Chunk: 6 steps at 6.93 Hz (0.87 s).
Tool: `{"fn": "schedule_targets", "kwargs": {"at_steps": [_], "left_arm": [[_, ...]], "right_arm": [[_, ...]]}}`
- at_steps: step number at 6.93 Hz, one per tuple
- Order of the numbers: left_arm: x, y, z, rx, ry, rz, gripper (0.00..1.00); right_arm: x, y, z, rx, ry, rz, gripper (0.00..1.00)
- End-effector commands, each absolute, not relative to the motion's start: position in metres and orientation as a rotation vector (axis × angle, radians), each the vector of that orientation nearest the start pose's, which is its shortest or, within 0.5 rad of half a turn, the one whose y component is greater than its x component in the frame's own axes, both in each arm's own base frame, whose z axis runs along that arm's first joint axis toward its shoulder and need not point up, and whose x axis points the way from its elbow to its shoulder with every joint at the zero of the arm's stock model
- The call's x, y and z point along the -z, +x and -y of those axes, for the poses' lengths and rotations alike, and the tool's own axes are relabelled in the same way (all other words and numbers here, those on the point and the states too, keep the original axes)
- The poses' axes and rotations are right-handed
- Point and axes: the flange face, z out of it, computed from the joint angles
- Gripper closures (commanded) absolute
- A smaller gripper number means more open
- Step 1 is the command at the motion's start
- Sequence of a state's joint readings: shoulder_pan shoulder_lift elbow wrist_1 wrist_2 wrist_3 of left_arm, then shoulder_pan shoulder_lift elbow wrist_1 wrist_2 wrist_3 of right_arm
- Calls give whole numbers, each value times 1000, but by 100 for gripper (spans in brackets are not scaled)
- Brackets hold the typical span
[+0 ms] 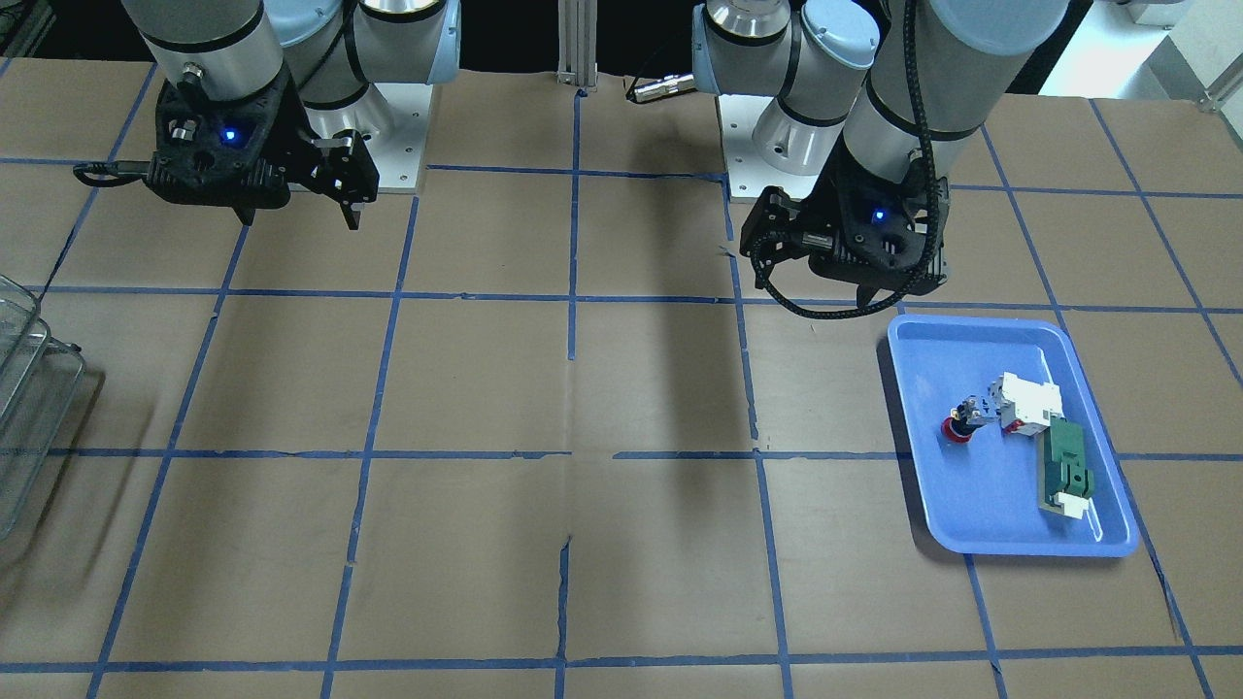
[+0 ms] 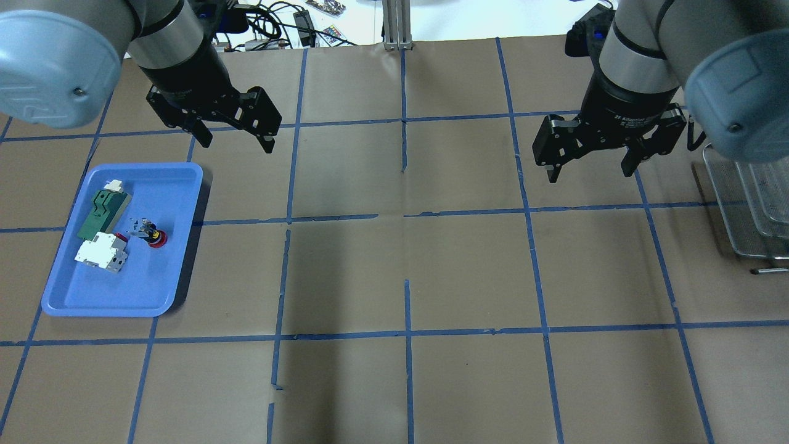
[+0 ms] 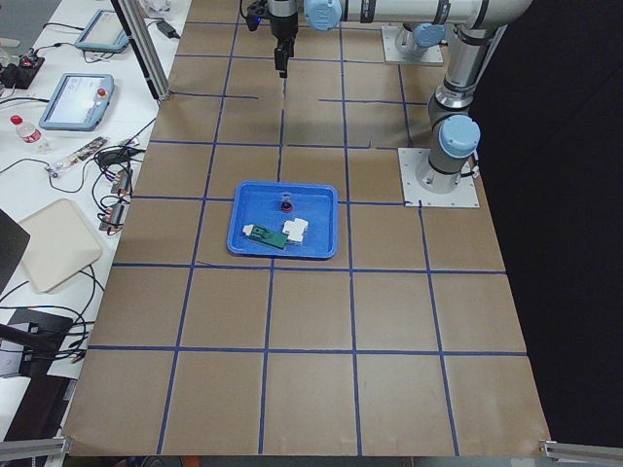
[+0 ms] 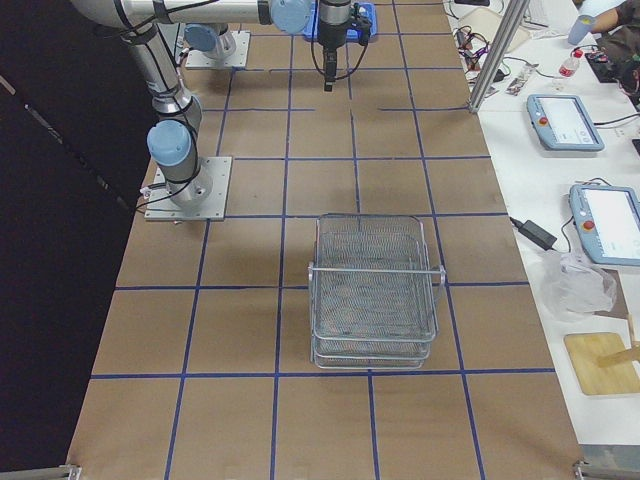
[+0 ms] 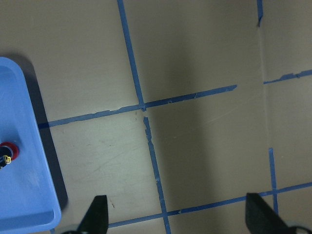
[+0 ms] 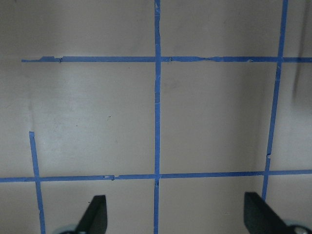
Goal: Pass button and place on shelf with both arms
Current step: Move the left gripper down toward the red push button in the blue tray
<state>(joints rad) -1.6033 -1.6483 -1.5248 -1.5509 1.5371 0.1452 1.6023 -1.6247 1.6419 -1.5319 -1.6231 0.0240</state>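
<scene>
The button (image 2: 154, 236), with a red cap and a dark body, lies in the blue tray (image 2: 123, 290) beside a white block and a green flat part. It also shows in the front view (image 1: 959, 424) and at the left edge of the left wrist view (image 5: 7, 151). My left gripper (image 2: 236, 143) is open and empty, raised above the table just beyond the tray's far right corner. My right gripper (image 2: 590, 174) is open and empty, raised over bare table to the left of the wire shelf (image 2: 749, 209). Both wrist views show wide-apart fingertips with nothing between them.
The white block (image 2: 98, 254) and the green part (image 2: 102, 213) share the tray with the button. The shelf stands at the table's end on my right side (image 4: 375, 290). Brown paper with a blue tape grid covers the table (image 2: 407, 271).
</scene>
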Motion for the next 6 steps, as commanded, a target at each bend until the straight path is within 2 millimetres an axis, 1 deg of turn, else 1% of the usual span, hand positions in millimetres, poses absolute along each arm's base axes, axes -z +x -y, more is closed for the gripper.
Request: {"fn": "schedule_targets", "kwargs": {"at_steps": [1, 2, 3, 4, 5, 6], "left_arm": [[-470, -148, 515, -18, 285, -3142, 0], [-468, -147, 513, -30, 306, -3134, 0], [-466, -139, 517, -11, 285, -3135, 0], [-467, -98, 528, 3, 222, -3103, 0], [-451, -56, 541, -45, 206, -3115, 0], [-436, -25, 549, -91, 136, -3125, 0]], "right_arm": [[-479, 143, 455, -79, -17, -3194, 0], [-481, 144, 454, -69, -14, -3187, 0], [-477, 143, 454, -93, -15, -3192, 0], [-479, 142, 454, -86, -12, -3185, 0], [-478, 142, 454, -86, -12, -3185, 0], [-476, 137, 456, -91, -3, -3200, 0]]}}
